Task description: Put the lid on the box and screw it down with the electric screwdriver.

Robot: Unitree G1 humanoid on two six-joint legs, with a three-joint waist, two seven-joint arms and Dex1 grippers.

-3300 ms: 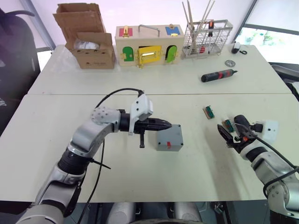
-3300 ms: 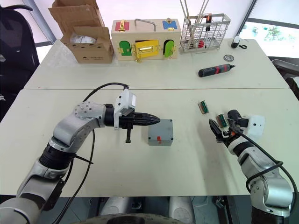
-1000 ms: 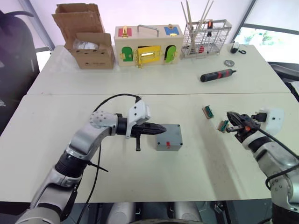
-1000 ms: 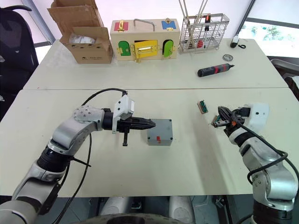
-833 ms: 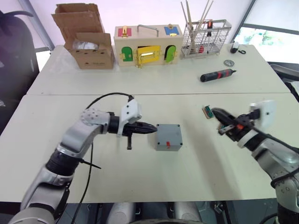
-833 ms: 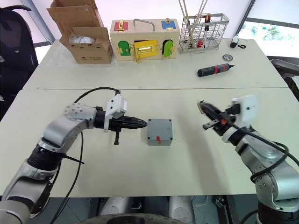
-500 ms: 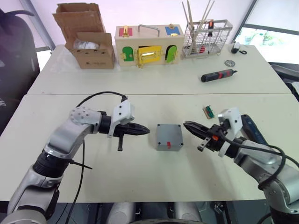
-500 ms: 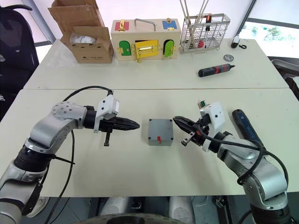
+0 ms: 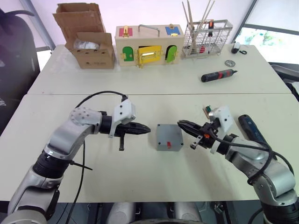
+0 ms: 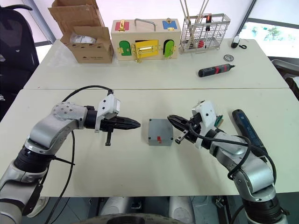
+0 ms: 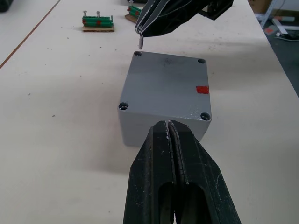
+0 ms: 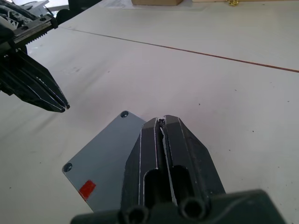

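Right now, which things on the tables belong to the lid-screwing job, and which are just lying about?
Job: grey box, lid on it, screw, electric screwdriver.
Lying about: cardboard box, wooden latch box, wire rack, black-and-red screwdriver, green terminal blocks.

— Item one, the box point(image 9: 169, 136)?
— Small square grey plastic enclosure. It stands flat and upright on the pale table point(image 9: 140, 177), just below the centre of the left eye view, edges roughly square to the frame.
— Item two, the lid point(image 11: 167, 86)?
— Flat grey square, seated on the box and flush with its walls. One round screw hole in each corner and a small red square on its face near one edge. Whether screws sit in the holes cannot be told.
— Item three, the electric screwdriver point(image 10: 245, 128)?
— Long, thick, dark cylinder. It lies flat at mid-right of the frame, well apart from the box, running obliquely toward the lower right, its lower end hidden.
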